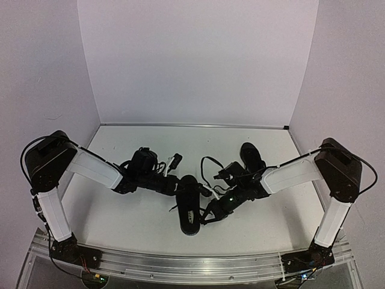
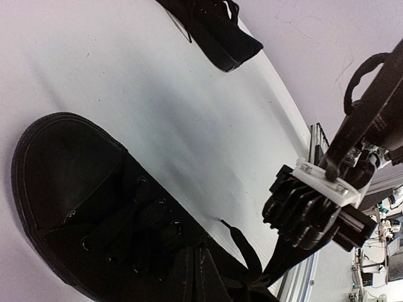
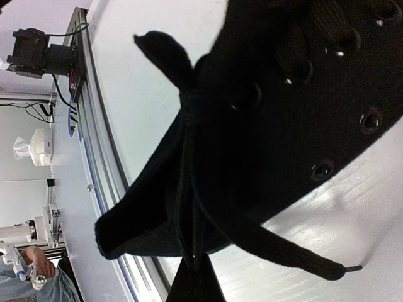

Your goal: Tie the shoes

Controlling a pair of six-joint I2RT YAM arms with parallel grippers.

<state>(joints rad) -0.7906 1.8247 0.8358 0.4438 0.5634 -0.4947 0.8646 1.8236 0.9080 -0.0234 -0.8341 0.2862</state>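
Observation:
One black shoe [image 1: 189, 208] lies at the table's middle, toe towards the far wall; the other shoe [image 1: 250, 156] lies behind it to the right. My left gripper [image 1: 176, 185] is at the near shoe's left side and my right gripper [image 1: 210, 212] at its right. In the left wrist view the near shoe [image 2: 75, 189] fills the lower left, and my left gripper [image 2: 196, 277] is shut over a lace strand running to the knot [image 2: 253, 277]. In the right wrist view my right gripper [image 3: 196, 286] is shut on thin lace strands rising to the knot [image 3: 189, 94]. A loose lace end [image 3: 296, 255] lies on the table.
An aluminium rail [image 1: 192, 265] runs along the table's near edge, close behind the shoe's heel. White walls [image 1: 198, 60] close the back and sides. The right arm's black wrist housing [image 2: 302, 211] hangs close beside the shoe. The other shoe [image 2: 214, 25] lies further off.

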